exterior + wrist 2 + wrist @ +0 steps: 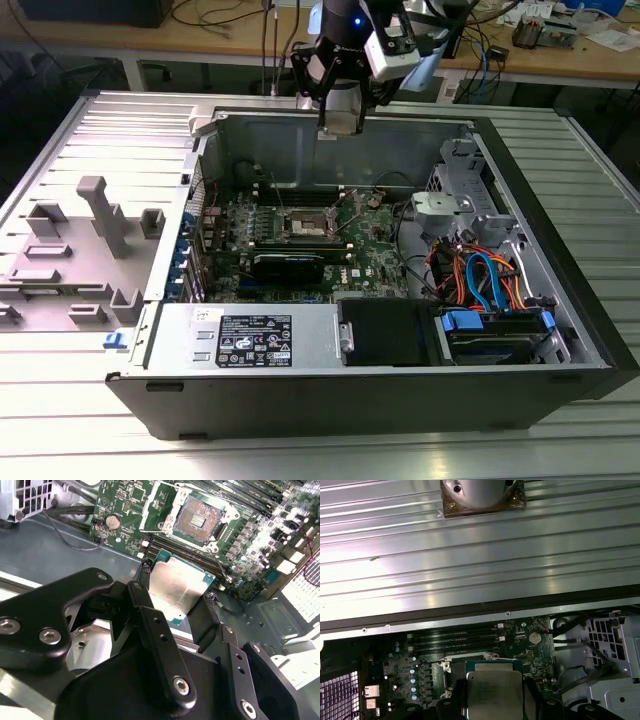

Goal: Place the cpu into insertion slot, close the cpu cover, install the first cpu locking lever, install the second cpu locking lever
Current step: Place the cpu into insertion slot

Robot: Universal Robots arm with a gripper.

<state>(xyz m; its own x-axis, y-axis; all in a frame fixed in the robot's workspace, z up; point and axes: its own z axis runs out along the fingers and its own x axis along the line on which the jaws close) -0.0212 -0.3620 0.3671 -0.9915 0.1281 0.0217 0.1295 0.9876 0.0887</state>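
My gripper (175, 590) is shut on the cpu (176, 586), a flat square chip with a dull silver top and a green rim, pinched at two opposite edges by the black fingers (150, 615). In the first wrist view the cpu (495, 695) hangs over the motherboard. The insertion slot (202, 517) lies below and beyond the chip, its grid of contacts bare. The silvery cpu cover (152, 507) edges the slot. In the exterior view the gripper (340, 122) hovers near the case's far wall, above and behind the slot (305, 225).
The open computer case (400, 150) walls in the motherboard. A black expansion card (288, 265) lies in front of the slot, memory sticks (250, 495) lie beside it, and a drive cage with coloured cables (480, 280) fills the exterior view's right. Grey fixtures (100, 220) stand on the table.
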